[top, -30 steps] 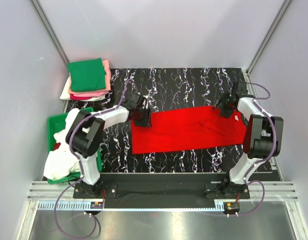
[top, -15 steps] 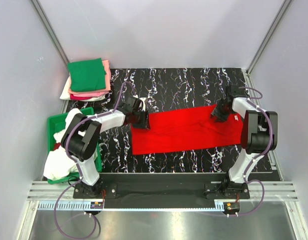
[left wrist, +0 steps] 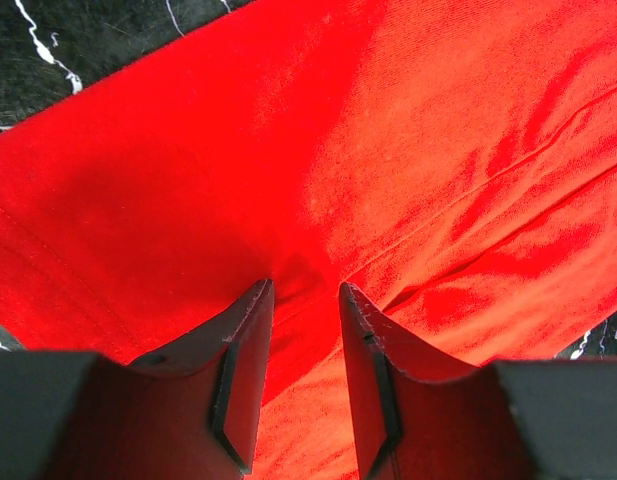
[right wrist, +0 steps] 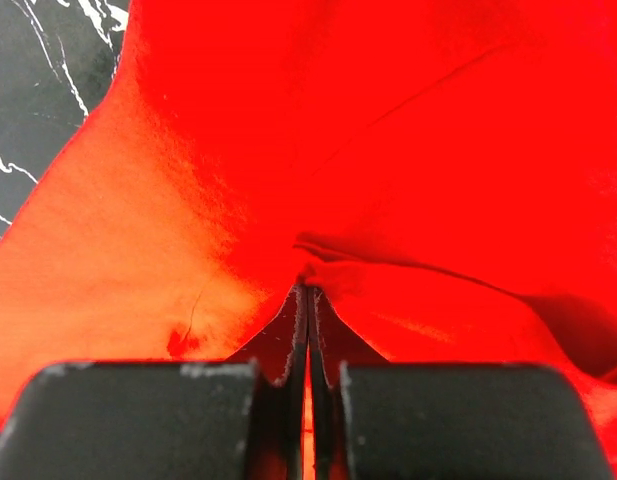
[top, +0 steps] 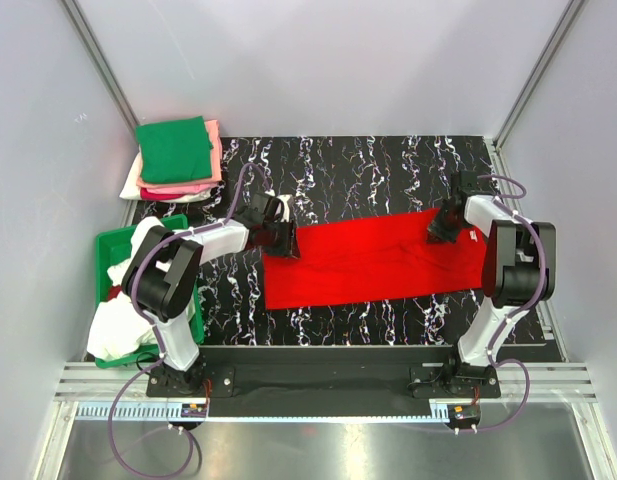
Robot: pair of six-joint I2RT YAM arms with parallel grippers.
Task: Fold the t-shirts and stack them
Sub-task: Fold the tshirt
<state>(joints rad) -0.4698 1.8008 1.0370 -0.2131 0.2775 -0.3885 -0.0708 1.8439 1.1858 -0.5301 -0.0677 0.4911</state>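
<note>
A: Where's the red t-shirt?
B: Spread across the surface; the right pincer is shut on it, in from its far right edge, the left pincer is over it, in from the far left edge, fingers apart.
A: Handling?
B: Light, limp; I'd lift both far corners together.

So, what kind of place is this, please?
Likely a robot test cell: bare grey walls, an aluminium frame, and a left arm and right arm bolted at a marbled black table.
</note>
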